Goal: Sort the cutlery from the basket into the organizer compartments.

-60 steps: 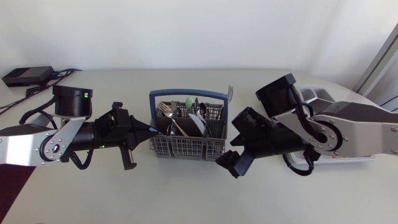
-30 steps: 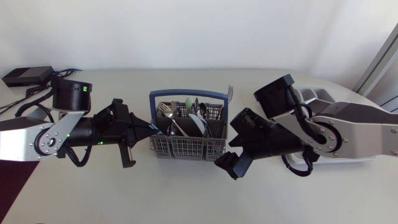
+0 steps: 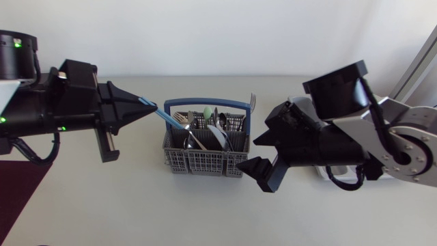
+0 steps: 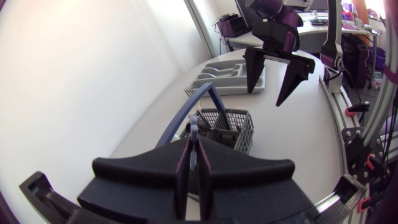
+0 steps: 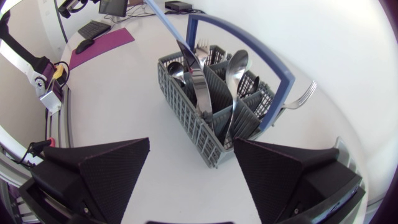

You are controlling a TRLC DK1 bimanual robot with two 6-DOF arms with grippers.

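The grey cutlery basket (image 3: 205, 158) with a blue arched handle (image 3: 205, 102) stands mid-table, holding several spoons, forks and knives. My left gripper (image 3: 148, 104) is raised left of it, shut on a blue-handled piece of cutlery (image 3: 162, 113) that slants down to the basket's left end; its head is hidden among the others. In the left wrist view the fingers (image 4: 186, 163) pinch that handle, with the basket (image 4: 239, 127) ahead. My right gripper (image 3: 268, 154) hangs open by the basket's right end. The grey organizer (image 4: 227, 78) lies beyond, mostly hidden in the head view.
A fork (image 5: 300, 96) leans out over the basket's far right corner. In the right wrist view the basket (image 5: 186, 93) sits ahead of the wide-spread fingers (image 5: 99, 171). A purple mat (image 3: 17, 191) lies at the table's left edge.
My left arm has risen and drawn back to the left, pulling the blue-handled piece partly up out of the basket. My right arm has lifted and shifted slightly right, jaws unchanged.
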